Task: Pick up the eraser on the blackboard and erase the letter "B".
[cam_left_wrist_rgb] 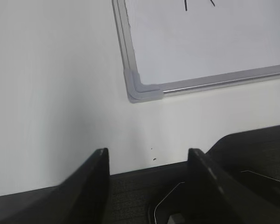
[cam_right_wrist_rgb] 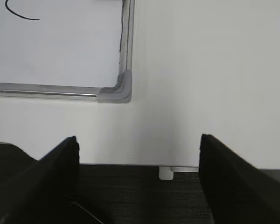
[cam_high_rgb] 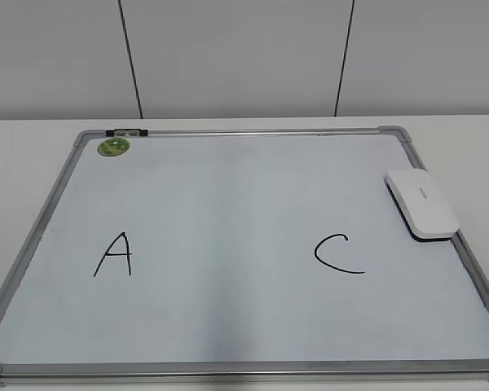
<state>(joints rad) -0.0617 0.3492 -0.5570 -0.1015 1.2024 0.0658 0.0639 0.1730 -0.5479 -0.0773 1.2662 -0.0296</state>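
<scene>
The blackboard (cam_high_rgb: 228,244) is laid flat on a white desk (cam_high_rgb: 456,134), its grey frame running close to the near edge of the exterior view and its right rail angled outward toward the lower right. A narrow strip of bare desk is seen behind the board's far rail, below the white wall panels (cam_high_rgb: 228,57). A green sticker (cam_high_rgb: 113,147) is fixed at the board's far left corner.

The eraser (cam_high_rgb: 421,203) is found at the board's right edge, in the far half, lying partly over the right rail — its long axis slanted along the frame. A black "A" (cam_high_rgb: 114,255) is written at the left and a black "C" (cam_high_rgb: 337,253) at the right; the wide stretch of board between them is seen bare, and no "B" can be made out there.

Neither arm is seen in the exterior view. The left claw (cam_left_wrist_rgb: 149,156) is held with its fingers apart over bare desk just outside the board's near left corner (cam_left_wrist_rgb: 142,91), gripping nothing. The right claw (cam_right_wrist_rgb: 139,144) is likewise spread wide and empty — it is held over bare desk near the board's near right corner (cam_right_wrist_rgb: 117,91), with the tail of the "C" visible at the top left. The eraser lies well apart from both claws, farther up the right rail and outside both wrist views.
</scene>
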